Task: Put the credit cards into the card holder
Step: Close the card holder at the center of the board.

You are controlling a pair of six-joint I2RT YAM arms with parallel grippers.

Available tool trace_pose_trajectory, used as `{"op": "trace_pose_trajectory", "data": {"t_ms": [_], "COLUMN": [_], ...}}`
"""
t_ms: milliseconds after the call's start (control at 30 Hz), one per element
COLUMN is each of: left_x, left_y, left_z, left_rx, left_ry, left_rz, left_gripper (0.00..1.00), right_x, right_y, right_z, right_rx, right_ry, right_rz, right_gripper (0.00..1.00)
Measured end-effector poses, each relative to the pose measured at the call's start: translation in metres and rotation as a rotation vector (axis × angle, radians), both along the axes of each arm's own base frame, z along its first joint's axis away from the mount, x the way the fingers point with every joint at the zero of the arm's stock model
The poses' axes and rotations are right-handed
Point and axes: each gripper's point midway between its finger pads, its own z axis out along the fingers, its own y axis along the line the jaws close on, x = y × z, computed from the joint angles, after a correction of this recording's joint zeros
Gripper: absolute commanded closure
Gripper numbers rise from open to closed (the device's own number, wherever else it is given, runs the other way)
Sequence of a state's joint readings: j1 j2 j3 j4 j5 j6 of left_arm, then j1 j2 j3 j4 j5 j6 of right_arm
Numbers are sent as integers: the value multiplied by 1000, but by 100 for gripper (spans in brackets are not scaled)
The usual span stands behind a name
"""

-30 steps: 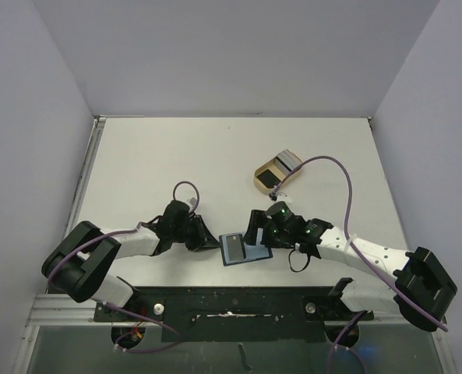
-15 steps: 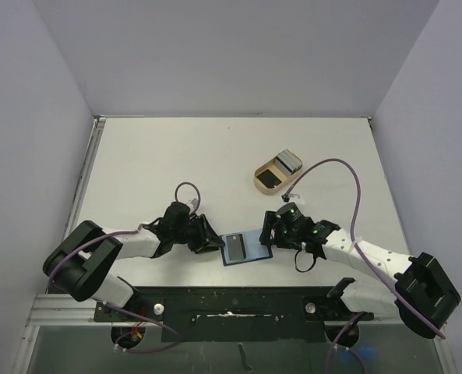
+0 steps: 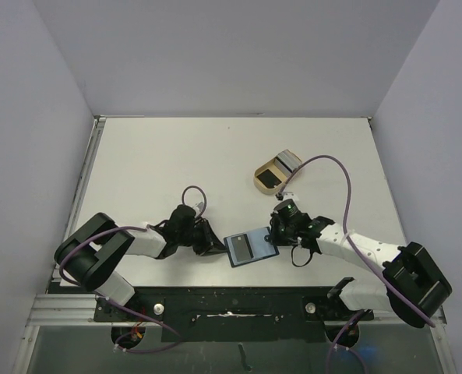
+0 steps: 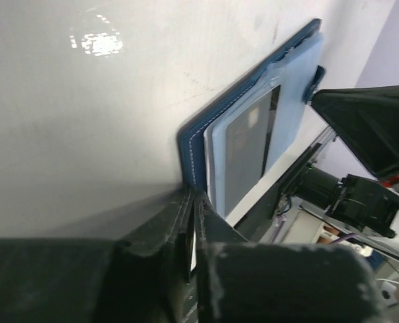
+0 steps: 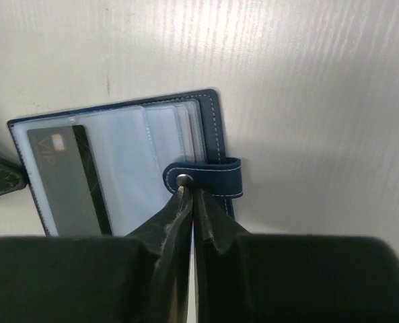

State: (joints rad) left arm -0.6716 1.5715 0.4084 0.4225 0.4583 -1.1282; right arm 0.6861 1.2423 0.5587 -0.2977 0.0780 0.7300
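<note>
- Both arms have closed in on the card holder (image 3: 252,248) in the last second. The right gripper (image 3: 276,236), which hung over the holder's right half, has pulled back to its right edge. The left gripper (image 3: 215,246) has nudged up against its left side, and the holder has swung round a little.
- The card holder lies open on the table (image 3: 176,156) with its clear sleeves facing up, right between the two grippers.
- One dark card (image 5: 68,178) sits in a sleeve on the holder's left half.
- The right gripper's fingers are drawn together, and their tips touch the snap (image 5: 182,180) of the strap tab (image 5: 209,180) that sticks out from the holder's right edge.
- The left gripper's fingers are also together, their tips at the middle of the holder's left side. From where I stand I cannot tell whether they nip the cover or only touch it.
- Well beyond the holder, off its far right corner, a tan dish (image 3: 259,174) carries two more credit cards, one black (image 3: 270,178) and one pale grey (image 3: 288,162).
</note>
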Motion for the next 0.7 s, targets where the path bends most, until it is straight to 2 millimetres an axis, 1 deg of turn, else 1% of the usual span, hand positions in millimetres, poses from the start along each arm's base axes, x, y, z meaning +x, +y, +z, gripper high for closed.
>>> {"op": "trace_pose_trajectory", "data": {"t_ms": [67, 133, 200, 233, 300, 333, 367, 433, 567, 700], "left_x": [-1, 0, 2, 3, 6, 8, 9, 13, 14, 14], "left_y": [3, 4, 6, 7, 10, 11, 12, 14, 15, 16], "left_z": [-3, -3, -3, -3, -3, -3, -3, -3, -3, -3], "left_rx": [18, 24, 34, 38, 47, 50, 53, 58, 62, 64], "left_ry": [6, 3, -1, -2, -6, -8, -9, -15, -18, -21], "left_rz": [2, 2, 8, 10, 16, 20, 22, 25, 26, 24], "left_gripper": [100, 100, 100, 100, 100, 100, 100, 100, 100, 100], "right_x": [0, 4, 8, 9, 12, 13, 14, 16, 15, 13], "right_y": [3, 10, 21, 25, 31, 32, 31, 24, 11, 3], "right_z": [5, 18, 38, 48, 70, 78, 82, 80, 57, 34], "right_rx": [1, 17, 61, 84, 132, 143, 145, 117, 9, -84], "right_ry": [4, -11, -52, -75, -129, -151, -167, -172, -129, -85], "right_rz": [13, 28, 50, 57, 67, 67, 60, 39, 23, 33], "right_gripper": [100, 100, 100, 98, 69, 59, 54, 47, 42, 41]}}
